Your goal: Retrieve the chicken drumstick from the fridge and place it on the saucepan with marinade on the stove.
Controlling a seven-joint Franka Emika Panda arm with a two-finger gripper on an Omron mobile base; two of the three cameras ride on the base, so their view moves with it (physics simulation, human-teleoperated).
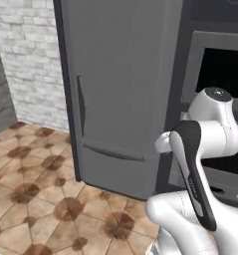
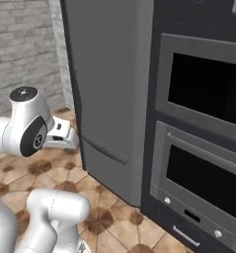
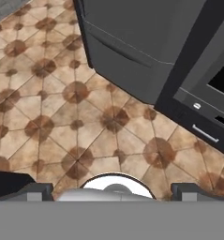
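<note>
The tall grey fridge (image 1: 120, 74) (image 2: 109, 74) stands shut, with a long dark vertical handle (image 1: 80, 104) on the upper door and a horizontal one (image 1: 113, 152) on the lower drawer. Its lower front also appears in the hand view (image 3: 127, 33). My gripper (image 3: 111, 192) hangs in front of the fridge, pointing down at the floor. It is open, its fingertips (image 3: 36, 191) far apart with nothing between them. The hand (image 1: 163, 142) (image 2: 60, 133) sits higher than the drawer handle, well back from the door. The chicken drumstick is hidden; the saucepan and stove are out of view.
A dark wall oven (image 1: 220, 74) (image 2: 203, 89) with glass windows and a lower drawer (image 3: 205, 133) adjoins the fridge on the right. A white brick wall (image 1: 31, 64) stands to the left. Brown patterned floor tiles (image 1: 36, 199) spread in front of the fridge.
</note>
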